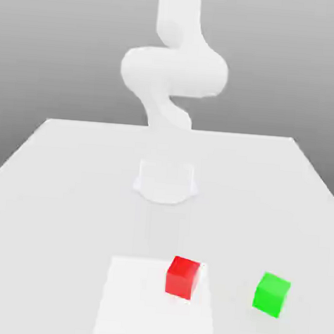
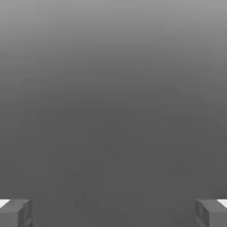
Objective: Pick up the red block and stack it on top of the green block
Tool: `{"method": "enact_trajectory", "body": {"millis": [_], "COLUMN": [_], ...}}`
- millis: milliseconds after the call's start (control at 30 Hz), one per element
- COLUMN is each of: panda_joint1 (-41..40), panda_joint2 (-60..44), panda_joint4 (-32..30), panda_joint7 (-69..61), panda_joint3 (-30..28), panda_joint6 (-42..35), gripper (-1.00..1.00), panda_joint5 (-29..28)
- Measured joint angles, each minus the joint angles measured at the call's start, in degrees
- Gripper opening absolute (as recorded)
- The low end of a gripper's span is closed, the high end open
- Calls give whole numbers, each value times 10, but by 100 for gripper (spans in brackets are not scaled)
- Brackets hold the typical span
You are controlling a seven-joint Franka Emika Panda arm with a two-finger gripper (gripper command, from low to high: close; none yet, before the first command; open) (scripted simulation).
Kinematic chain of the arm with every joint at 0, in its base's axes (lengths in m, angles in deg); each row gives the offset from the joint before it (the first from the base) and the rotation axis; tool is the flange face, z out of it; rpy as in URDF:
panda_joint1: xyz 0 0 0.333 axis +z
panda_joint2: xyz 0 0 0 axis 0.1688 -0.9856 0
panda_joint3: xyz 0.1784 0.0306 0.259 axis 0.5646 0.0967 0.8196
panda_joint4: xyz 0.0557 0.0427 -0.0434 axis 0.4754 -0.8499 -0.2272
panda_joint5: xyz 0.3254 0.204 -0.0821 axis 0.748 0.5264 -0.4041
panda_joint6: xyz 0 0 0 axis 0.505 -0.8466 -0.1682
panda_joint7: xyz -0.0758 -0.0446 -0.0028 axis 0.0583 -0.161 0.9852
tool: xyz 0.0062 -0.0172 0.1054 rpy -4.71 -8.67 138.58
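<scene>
Red block (image 1: 182,278) on white patch (image 1: 151,310) of worktop (image 1: 67,218), green block (image 1: 271,295) nearby. Gripper (image 2: 113,213) released, jaws wide apart.

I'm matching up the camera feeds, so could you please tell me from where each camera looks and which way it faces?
Exterior view: off the arm, looking down across the table at the arm's base, the red block and green block; the white arm shows.
Hand view: on the hand, facing a plain grey expanse; the open gripper shows.
Shared: no object I can match.
</scene>
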Motion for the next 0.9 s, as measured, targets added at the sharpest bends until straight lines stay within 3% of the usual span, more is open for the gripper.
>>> {"method": "enact_trajectory", "body": {"millis": [200,433,567,733,900], "panda_joint1": [-45,-72,-71,-50,-47], "panda_joint2": [-126,-266,-338,-407,-453], "panda_joint4": [-75,-159,-207,-255,-249], "panda_joint7": [99,192,223,219,240], "panda_joint3": [66,99,105,109,98], "panda_joint6": [72,153,201,257,296], "gripper": [0,0,0,0,0], "panda_joint5": [-44,-72,-56,11,-10]}}
